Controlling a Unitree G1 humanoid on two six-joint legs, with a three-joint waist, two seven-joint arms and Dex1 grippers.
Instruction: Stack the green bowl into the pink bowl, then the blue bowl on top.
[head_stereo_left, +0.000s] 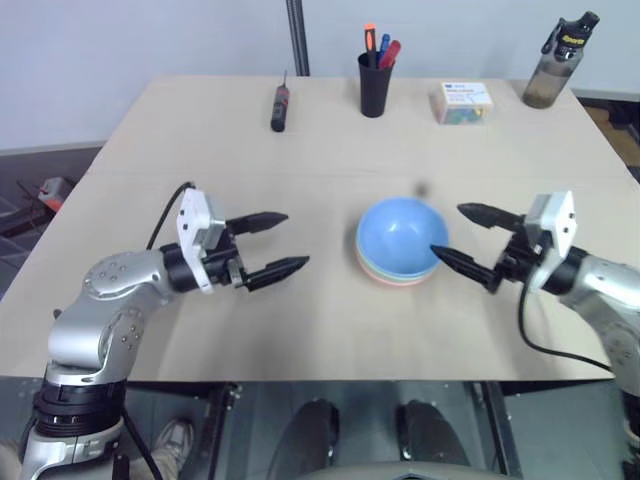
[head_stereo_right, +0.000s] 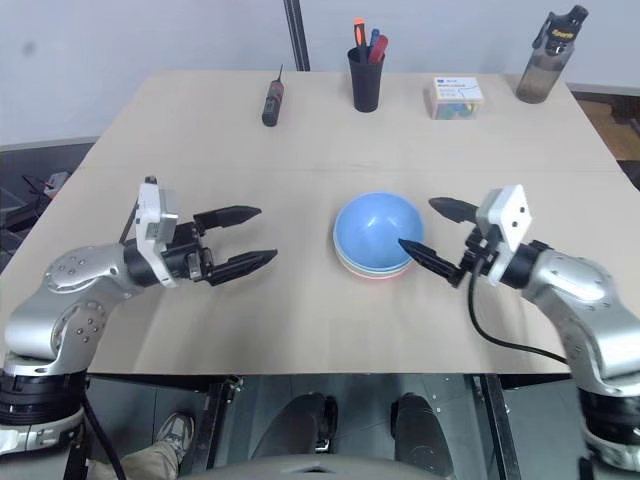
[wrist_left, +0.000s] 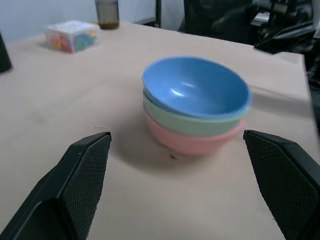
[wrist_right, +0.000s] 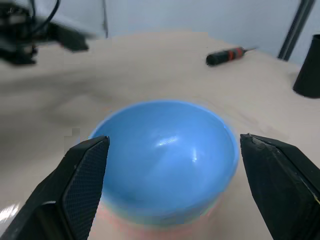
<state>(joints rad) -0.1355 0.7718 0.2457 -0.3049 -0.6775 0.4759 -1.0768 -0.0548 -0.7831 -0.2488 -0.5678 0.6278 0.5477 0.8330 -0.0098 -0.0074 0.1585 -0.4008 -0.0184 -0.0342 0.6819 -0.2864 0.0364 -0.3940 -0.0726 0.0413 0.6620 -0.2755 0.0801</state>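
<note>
Stack looks done: blue bowl (wrist_left: 196, 92) in green bowl (wrist_left: 186, 121) in pink bowl (wrist_left: 192, 142). Right gripper (head_stereo_left: 466, 238) nearer, stack just ahead of fingertips; left gripper (head_stereo_left: 275, 243) farther. Both spread wide, empty.

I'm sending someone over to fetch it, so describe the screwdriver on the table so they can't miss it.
Start at the table's far edge, where a black pen cup stands. To the cup's left lies the screwdriver, alone and flat, its thin shaft pointing away from the robot. It is the only slim black tool with red on its handle.
</note>
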